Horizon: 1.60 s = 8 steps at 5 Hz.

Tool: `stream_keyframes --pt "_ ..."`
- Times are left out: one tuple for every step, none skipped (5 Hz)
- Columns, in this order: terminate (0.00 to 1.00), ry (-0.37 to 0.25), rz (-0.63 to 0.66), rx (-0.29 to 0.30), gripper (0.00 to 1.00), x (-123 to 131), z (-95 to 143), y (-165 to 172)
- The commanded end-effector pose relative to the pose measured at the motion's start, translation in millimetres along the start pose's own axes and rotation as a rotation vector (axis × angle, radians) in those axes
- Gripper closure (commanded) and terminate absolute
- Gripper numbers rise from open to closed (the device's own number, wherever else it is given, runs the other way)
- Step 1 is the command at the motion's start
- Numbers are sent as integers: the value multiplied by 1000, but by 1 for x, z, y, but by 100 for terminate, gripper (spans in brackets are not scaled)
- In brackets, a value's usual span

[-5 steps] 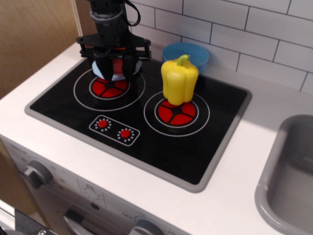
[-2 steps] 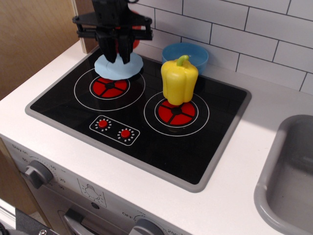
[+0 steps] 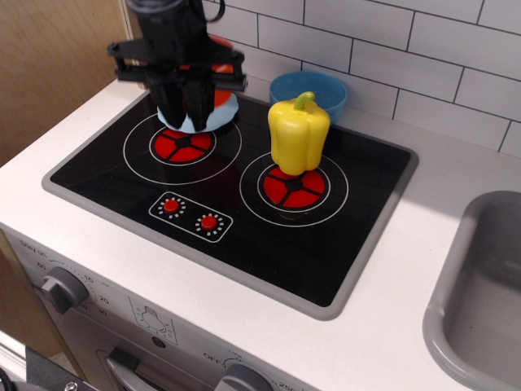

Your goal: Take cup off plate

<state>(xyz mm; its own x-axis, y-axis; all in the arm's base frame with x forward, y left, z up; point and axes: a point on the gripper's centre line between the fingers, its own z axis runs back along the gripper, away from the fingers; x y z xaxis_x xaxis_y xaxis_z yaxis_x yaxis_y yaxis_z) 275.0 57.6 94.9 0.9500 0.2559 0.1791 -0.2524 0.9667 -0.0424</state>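
My gripper (image 3: 187, 110) hangs over the back-left burner with its black fingers (image 3: 172, 99) pointing down. It is shut on the red-orange cup (image 3: 221, 98), which shows only as a red patch at the gripper's right side; the rest is hidden behind the fingers and the cross bar. The pale light-blue plate (image 3: 213, 121) lies at the back of the left burner, mostly covered by the gripper, with only its front and right rim showing. I cannot tell how high the cup is above the plate.
A yellow pepper (image 3: 299, 134) stands upright on the right burner. A deeper blue bowl (image 3: 309, 85) sits behind it by the tiled wall. A grey sink (image 3: 480, 301) is at the right. A wooden panel (image 3: 57, 57) stands at the left.
The gripper closed around the cup on the plate, rose with it, and has since shifted slightly left and towards the camera, again covering most of the plate.
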Motion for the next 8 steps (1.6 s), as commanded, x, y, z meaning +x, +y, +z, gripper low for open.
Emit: stream_keyframes --pt "0 10 -115 -11 100 -40 13 -1" --pt "0 13 -103 -13 100 -45 12 9" --pt "0 14 -71 4 100 -48 11 27" --pt "0 7 -66 21 100 -44 9 45" --pt "0 -2 -92 32 100 -48 7 56" --pt "0 2 -110 49 100 -55 2 62" --pt "0 9 -117 70 100 -59 -5 64" --pt "0 -45 -114 101 100 -62 -11 63"
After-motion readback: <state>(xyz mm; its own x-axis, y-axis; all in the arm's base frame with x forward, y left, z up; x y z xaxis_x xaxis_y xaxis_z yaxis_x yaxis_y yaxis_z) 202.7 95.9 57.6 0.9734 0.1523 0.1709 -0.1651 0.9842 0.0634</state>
